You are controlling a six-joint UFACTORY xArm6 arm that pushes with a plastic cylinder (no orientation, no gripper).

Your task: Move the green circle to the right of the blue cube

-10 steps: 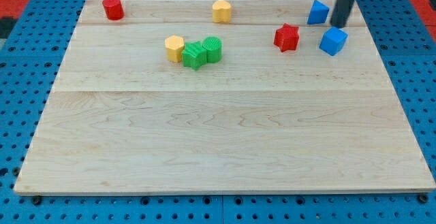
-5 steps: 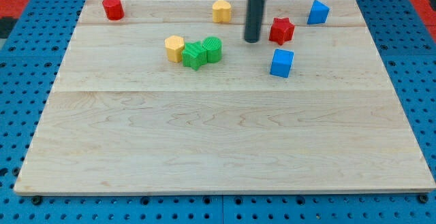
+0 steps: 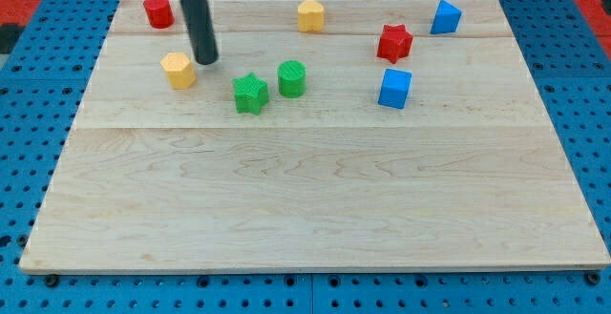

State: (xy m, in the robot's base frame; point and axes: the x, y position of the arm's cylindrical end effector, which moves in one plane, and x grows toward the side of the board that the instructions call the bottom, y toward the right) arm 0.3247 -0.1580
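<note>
The green circle [image 3: 292,78] stands a little above the board's middle, with the green star [image 3: 250,94] just to its lower left, apart from it. The blue cube [image 3: 394,88] lies well to the right of the green circle. My tip [image 3: 205,60] is at the upper left, just right of and above the yellow hexagon block [image 3: 179,70], and well left of the green circle.
A red cylinder [image 3: 158,11] sits at the top left. A yellow block [image 3: 310,14] sits at top centre. A red star [image 3: 394,42] lies above the blue cube. A second blue block [image 3: 445,16] is at the top right.
My tip swept from the right side to the upper left. The blue cube slid left and down. The yellow hexagon moved left, and the green star and circle separated.
</note>
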